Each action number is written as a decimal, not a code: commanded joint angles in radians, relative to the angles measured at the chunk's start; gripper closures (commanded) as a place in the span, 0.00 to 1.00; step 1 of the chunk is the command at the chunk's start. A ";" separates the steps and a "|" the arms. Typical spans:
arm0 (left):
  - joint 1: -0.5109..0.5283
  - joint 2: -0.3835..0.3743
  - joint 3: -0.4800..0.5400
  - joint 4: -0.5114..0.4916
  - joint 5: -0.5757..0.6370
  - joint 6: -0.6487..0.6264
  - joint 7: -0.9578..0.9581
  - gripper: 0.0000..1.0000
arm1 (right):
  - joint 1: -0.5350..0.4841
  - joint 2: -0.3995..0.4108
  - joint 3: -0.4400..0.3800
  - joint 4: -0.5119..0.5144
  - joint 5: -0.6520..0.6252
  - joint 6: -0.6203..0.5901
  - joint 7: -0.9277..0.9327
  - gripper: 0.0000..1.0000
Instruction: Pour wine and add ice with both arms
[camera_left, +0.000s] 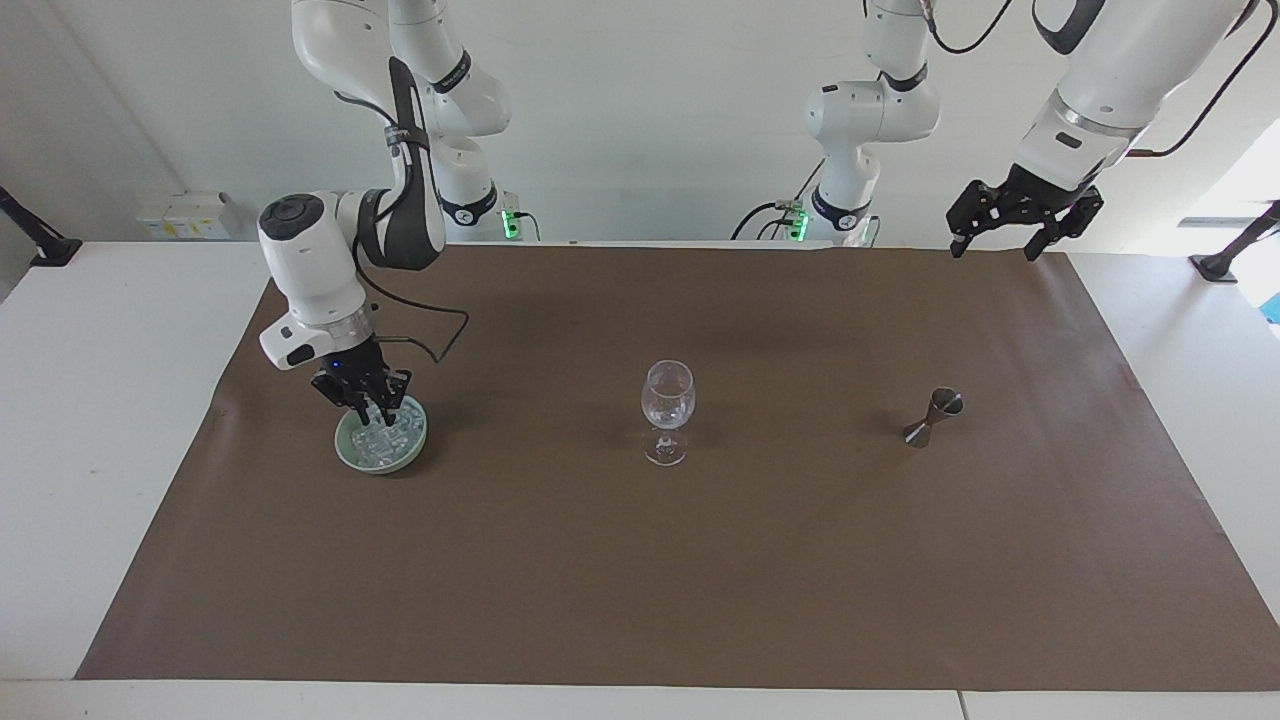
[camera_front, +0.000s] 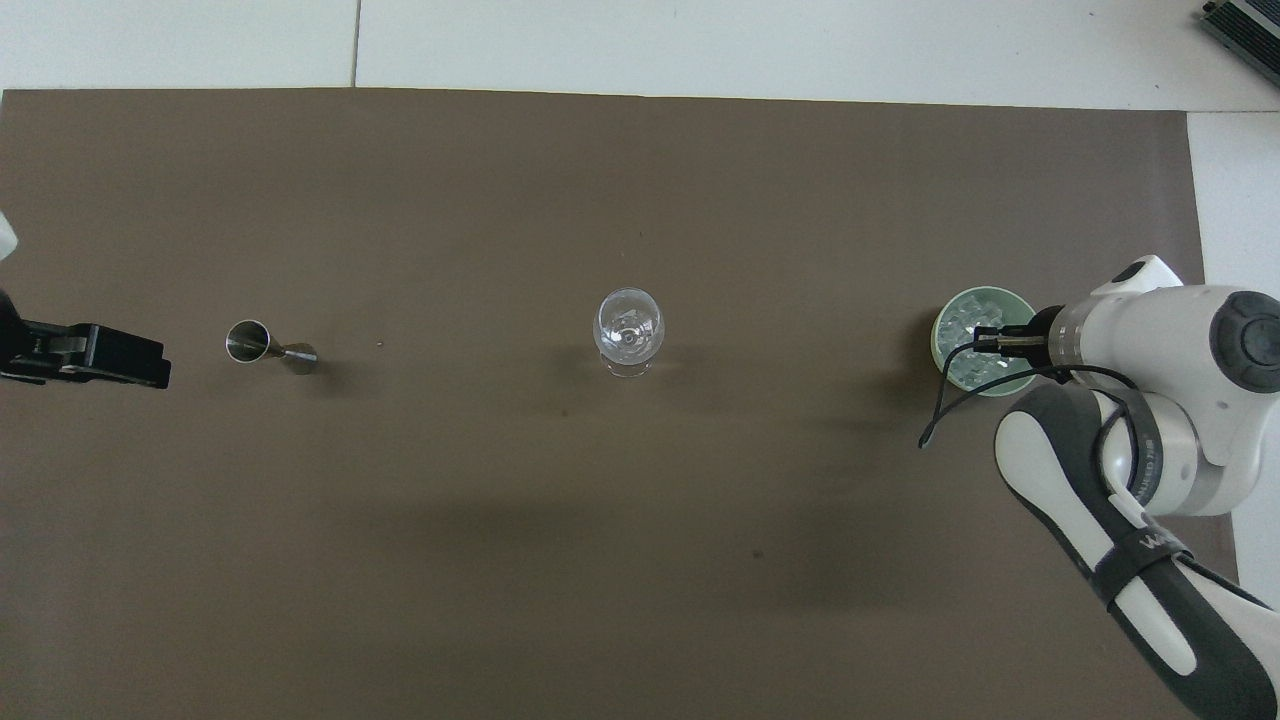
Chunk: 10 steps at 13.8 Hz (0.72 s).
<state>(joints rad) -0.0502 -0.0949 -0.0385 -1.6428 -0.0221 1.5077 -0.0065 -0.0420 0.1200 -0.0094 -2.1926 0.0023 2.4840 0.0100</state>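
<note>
Right gripper (camera_left: 370, 405) — fingertips clenched, dipped into the ice (camera_left: 383, 436) heaped in the pale green dish (camera_left: 350, 455), at nine o'clock of the wine glass (camera_left: 667, 408) in the facing view. Left gripper (camera_left: 1003, 236) — fingers spread, nothing held, waiting raised over the mat's edge (camera_left: 1100, 300), toward one o'clock of the jigger (camera_left: 934, 417).

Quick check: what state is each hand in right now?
Left hand: open, empty, raised over the table's edge.
Right hand: shut, down in the ice; a held chunk cannot be told.

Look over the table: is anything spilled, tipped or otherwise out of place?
No: the small metal hourglass-shaped measuring cup stands upright on the brown mat. Nothing looks spilled.
</note>
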 joint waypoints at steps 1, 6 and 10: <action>-0.025 -0.035 0.012 -0.045 0.007 -0.001 -0.052 0.00 | -0.004 -0.017 0.009 -0.027 -0.018 0.013 -0.005 0.83; -0.023 -0.039 0.014 -0.048 0.007 0.000 -0.044 0.00 | -0.009 -0.017 0.009 -0.033 -0.018 0.013 -0.008 0.73; -0.023 -0.039 0.014 -0.048 0.007 -0.003 -0.050 0.00 | -0.007 -0.019 0.009 -0.035 -0.018 0.013 -0.008 0.64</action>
<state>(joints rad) -0.0561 -0.1046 -0.0374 -1.6608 -0.0221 1.5077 -0.0387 -0.0412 0.1224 -0.0055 -2.1992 0.0017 2.4848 0.0099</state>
